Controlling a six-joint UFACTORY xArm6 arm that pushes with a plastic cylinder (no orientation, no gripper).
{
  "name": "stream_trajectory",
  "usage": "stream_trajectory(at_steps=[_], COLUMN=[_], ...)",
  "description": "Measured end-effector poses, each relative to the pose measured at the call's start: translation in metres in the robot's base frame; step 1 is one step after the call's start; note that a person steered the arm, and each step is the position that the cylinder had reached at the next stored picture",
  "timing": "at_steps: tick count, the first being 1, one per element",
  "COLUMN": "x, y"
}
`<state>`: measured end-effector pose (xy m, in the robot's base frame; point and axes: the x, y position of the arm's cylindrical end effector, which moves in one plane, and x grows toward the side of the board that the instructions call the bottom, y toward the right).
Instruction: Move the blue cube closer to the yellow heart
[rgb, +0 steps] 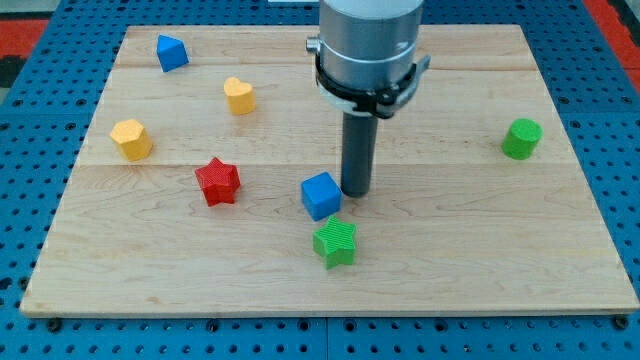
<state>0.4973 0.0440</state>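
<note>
The blue cube (321, 195) lies near the board's middle, a little below centre. The yellow heart (239, 95) lies up and to the left of it, well apart. My tip (356, 192) stands just to the right of the blue cube, touching or nearly touching its right side. The rod rises from there to the grey arm body at the view's top.
A green star (335, 243) lies just below the blue cube. A red star (217, 181) lies to its left. A yellow hexagon block (131, 138) and a blue block (171, 52) lie at the upper left. A green cylinder (521, 138) lies at the right. The wooden board (480, 250) ends in blue pegboard.
</note>
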Motion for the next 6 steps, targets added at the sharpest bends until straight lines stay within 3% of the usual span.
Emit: stream_trajectory(at_steps=[1,2,3,5,6], x=[0.030,0.014,-0.014,-0.134,-0.169], y=[0.022,-0.046,-0.068,-0.108,-0.110])
